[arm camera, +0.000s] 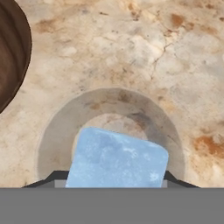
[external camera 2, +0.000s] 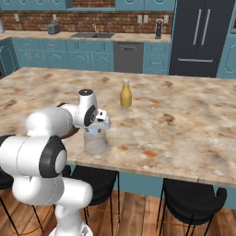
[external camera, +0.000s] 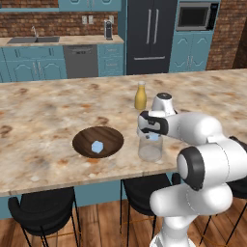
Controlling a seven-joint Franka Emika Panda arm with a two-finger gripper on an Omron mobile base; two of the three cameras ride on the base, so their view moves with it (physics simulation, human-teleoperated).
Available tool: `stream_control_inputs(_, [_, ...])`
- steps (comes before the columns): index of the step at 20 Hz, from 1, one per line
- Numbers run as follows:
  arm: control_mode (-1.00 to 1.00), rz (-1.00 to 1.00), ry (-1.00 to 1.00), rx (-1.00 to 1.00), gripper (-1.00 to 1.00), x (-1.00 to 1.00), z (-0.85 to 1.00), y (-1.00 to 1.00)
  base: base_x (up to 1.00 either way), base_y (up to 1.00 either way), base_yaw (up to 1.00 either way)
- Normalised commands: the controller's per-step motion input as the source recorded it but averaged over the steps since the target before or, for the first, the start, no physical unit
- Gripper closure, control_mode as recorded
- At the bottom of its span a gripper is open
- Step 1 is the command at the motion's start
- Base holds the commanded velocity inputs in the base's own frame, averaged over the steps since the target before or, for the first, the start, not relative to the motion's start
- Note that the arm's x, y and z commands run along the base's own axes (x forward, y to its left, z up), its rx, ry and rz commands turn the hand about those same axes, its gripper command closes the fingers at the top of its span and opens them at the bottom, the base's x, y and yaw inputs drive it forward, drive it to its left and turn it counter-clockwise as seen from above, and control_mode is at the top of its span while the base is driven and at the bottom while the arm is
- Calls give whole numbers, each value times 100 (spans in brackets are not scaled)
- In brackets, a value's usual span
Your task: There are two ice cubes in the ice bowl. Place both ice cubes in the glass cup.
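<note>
An ice cube is held pinched in the gripper above the glass cup, release judged next; another waits in the ice bowl.

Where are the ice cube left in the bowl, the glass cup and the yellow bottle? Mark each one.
ice cube in the ice bowl (external camera: 98,146): left base view, top face of the cube.
glass cup (external camera: 150,152): left base view, lower side wall.
yellow bottle (external camera 2: 126,97): right base view, middle of its body.
</note>
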Motion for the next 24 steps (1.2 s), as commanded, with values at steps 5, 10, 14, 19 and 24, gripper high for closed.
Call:
stream_control_inputs(5, [-100,-1,0,0,-100,5,-1,2,0,0,0])
stream_control_inputs(10, [-100,-5,0,0,-100,17,5,0,0,0,0])
stream_control_inputs(14, [-100,-6,0,3,-100,5,29,0,0,0,0])
stream_control_inputs(19, [-100,-7,-1,10,-100,-15,42,16,0,0,0])
stream_control_inputs(24, [-100,-7,-3,11,-100,-31,20,94,0,0,0])
